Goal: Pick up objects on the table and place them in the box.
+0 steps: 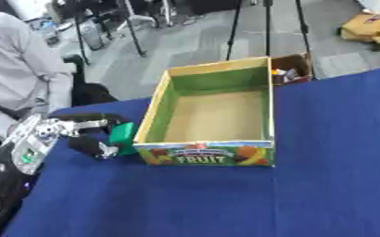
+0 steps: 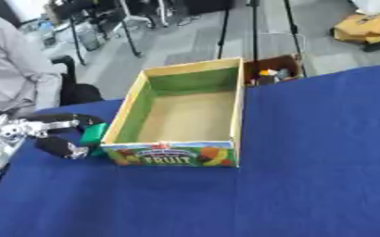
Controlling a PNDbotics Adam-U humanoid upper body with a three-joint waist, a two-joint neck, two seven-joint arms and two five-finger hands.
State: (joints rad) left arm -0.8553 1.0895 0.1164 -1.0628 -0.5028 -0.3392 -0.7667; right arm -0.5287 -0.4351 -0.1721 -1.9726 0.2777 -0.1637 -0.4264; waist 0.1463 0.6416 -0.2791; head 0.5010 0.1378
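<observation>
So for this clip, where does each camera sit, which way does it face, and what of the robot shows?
Left eye view: head camera looking down at the blue table and fruit box; left hand curled round a green object.
Right eye view: same head, set slightly rightward, same downward look; left hand near the left edge.
Shared: box, table, left hand, green object; no right hand.

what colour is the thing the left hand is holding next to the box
Green: the block in the left hand, beside the box, shows best in the left eye view.

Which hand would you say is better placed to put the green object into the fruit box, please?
The left hand: its fingers already curl round the green object right beside the fruit box. The right hand is not in view.
</observation>
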